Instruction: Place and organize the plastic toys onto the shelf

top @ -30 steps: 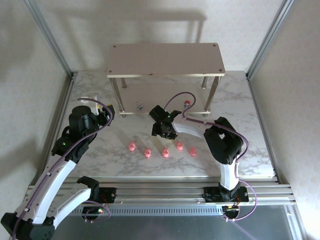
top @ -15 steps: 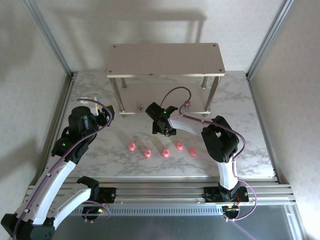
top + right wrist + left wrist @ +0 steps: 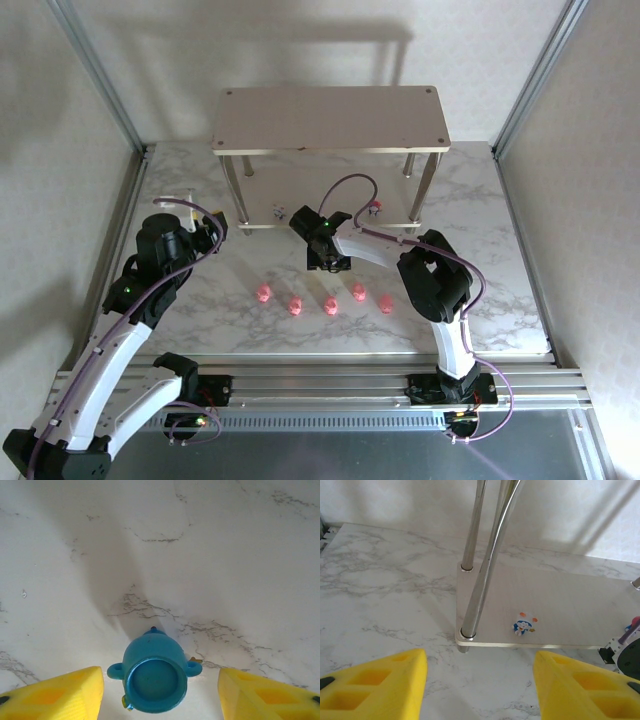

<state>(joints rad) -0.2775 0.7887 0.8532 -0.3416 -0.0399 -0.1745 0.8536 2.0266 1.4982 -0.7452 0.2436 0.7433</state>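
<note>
1. The right gripper (image 3: 158, 680) has its jaws apart, straddling a blue toy (image 3: 155, 666). There is a narrow gap between the toy and each of the yellow fingers (image 3: 60, 692).
2. The toy stands on the marble table (image 3: 225, 555).
3. The left gripper (image 3: 480, 672) has its jaws apart with nothing between them.
4. Ahead of the left jaws, the shelf (image 3: 570, 605) carries a whitish-blue figurine (image 3: 522, 626) on its lower board.
5. On the near side of the right jaws, five pink toys (image 3: 330, 305) sit in a row.

Bright, soft frontal light; shelf (image 3: 330, 118) casts faint shadow on back wall (image 3: 300, 60), diffuse shadow on worktop (image 3: 250, 545) in rt wrist view; near edges blurry.
</note>
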